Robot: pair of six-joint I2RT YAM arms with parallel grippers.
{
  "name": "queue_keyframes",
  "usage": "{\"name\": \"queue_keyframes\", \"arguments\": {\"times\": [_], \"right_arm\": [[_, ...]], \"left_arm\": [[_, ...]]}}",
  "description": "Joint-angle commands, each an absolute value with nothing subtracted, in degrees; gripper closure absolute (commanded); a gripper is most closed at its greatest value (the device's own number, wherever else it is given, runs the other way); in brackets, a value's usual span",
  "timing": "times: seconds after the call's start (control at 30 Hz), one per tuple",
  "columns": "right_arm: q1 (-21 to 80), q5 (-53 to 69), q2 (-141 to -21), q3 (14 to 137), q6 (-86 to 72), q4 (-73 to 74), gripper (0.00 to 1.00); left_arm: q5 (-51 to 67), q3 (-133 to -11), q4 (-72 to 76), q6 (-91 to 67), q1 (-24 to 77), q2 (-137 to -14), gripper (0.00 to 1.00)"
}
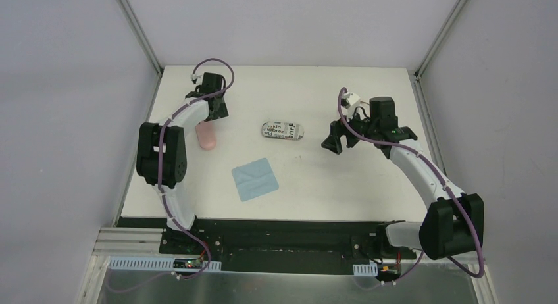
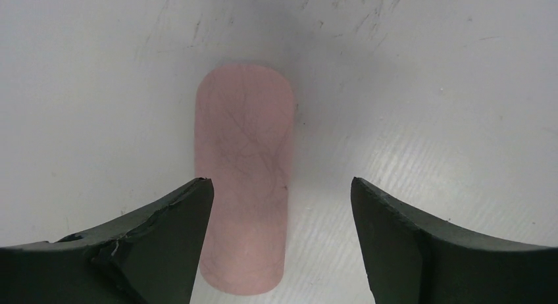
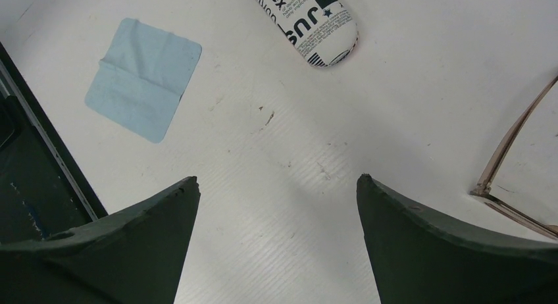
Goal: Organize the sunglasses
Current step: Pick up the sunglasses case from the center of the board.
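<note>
On the bench [image 1: 368, 185] lie two cases: one pink case [image 1: 206, 137] and one black-and-white lettered case [image 1: 283, 130]. There is one light blue cloth [image 1: 254, 179] and one pair of brown-framed sunglasses [image 3: 507, 150], only partly in view.

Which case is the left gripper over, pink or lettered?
The plain pink case: it lies right under the open left gripper. The black-and-white lettered case sits mid-table, away from it.

cloth [image 1: 254, 178] lies before the middle case [image 1: 283, 130] (another case [image 1: 206, 137] left).
</note>
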State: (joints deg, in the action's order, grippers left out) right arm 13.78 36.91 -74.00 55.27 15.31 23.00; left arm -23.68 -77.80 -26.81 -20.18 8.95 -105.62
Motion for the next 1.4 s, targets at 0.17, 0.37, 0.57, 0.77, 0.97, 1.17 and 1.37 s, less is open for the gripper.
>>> {"name": "queue_keyframes", "arguments": {"times": [0.17, 0.37, 0.57, 0.77, 0.97, 1.17, 1.37], "right_arm": [[13.58, 40.19, -73.34, 55.72, 17.46, 23.22, 0.10], [13.54, 41.45, -75.10, 56.40, 18.18, 24.59, 0.11], [13.52, 42.10, -75.15, 56.44, 18.45, 25.00, 0.11], [13.51, 42.51, -75.47, 56.51, 18.54, 25.33, 0.11], [13.46, 42.89, -75.46, 56.60, 18.63, 25.76, 0.11], [13.45, 42.89, -75.36, 56.60, 18.74, 25.84, 0.11], [13.36, 43.07, -75.38, 56.68, 18.90, 26.10, 0.12]], "left_arm": [[-23.80, -81.76, -30.49, -18.73, 7.84, -110.47, 0.24], [-25.00, -82.00, -32.13, -17.98, 7.82, -110.91, 0.23], [-27.20, -81.89, -33.61, -16.41, 7.82, -109.86, 0.23], [-27.78, -81.23, -35.75, -15.61, 7.75, -109.46, 0.22], [-27.69, -81.20, -36.73, -15.96, 7.77, -110.26, 0.22], [-27.37, -81.43, -36.77, -16.00, 7.73, -111.09, 0.23], [-26.97, -81.76, -36.81, -16.59, 7.49, -112.13, 0.26]]}}
